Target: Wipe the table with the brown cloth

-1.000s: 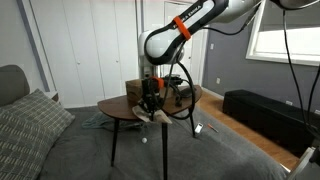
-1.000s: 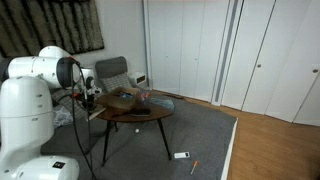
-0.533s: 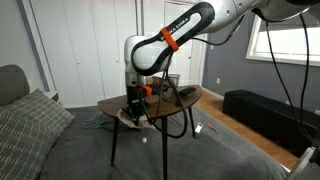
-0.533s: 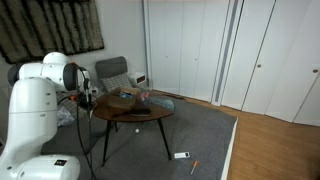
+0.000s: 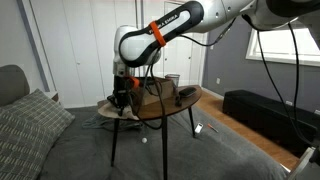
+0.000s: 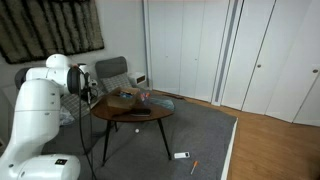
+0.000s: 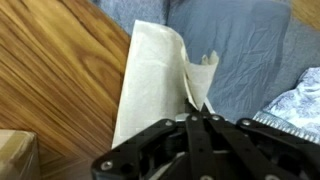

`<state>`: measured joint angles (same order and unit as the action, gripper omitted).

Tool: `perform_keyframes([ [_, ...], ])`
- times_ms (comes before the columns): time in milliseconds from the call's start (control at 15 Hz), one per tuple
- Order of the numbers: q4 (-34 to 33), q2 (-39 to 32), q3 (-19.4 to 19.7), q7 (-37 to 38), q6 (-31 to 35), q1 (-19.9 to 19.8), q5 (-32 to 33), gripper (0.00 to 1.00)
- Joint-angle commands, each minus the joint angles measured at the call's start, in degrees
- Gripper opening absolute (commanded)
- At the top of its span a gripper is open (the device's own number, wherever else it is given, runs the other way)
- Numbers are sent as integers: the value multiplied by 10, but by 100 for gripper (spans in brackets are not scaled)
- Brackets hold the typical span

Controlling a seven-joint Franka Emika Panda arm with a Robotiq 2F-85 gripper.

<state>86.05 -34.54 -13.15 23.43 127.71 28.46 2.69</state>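
Brown cloth [image 7: 150, 80]: lies along edge of table [image 7: 50, 80], left end of top in both exterior views. Long axis runs near-to-far in wrist view, leaning slightly right at far end. Its near-right corner is pulled up into a peak. Gripper [image 7: 200, 118] pinched tight on that peak, fingers together. Arm [image 5: 155, 30] comes in from upper right, elbow high, wrist pointing down. Cardboard box [image 7: 15, 155] near-left, on tabletop.
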Motion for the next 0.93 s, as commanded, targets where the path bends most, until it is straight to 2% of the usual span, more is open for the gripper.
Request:
perform_keyframes([
  [0, -62, -30, 19, -9, -15, 15, 16, 0],
  [667, -128, -75, 54, -31, -9, 16, 65, 0],
  [733, -138, -81, 56, -33, -11, 16, 66, 26],
  [800, -146, -86, 58, -33, -12, 17, 67, 27],
  [867, -154, -90, 59, -34, -15, 17, 67, 34],
])
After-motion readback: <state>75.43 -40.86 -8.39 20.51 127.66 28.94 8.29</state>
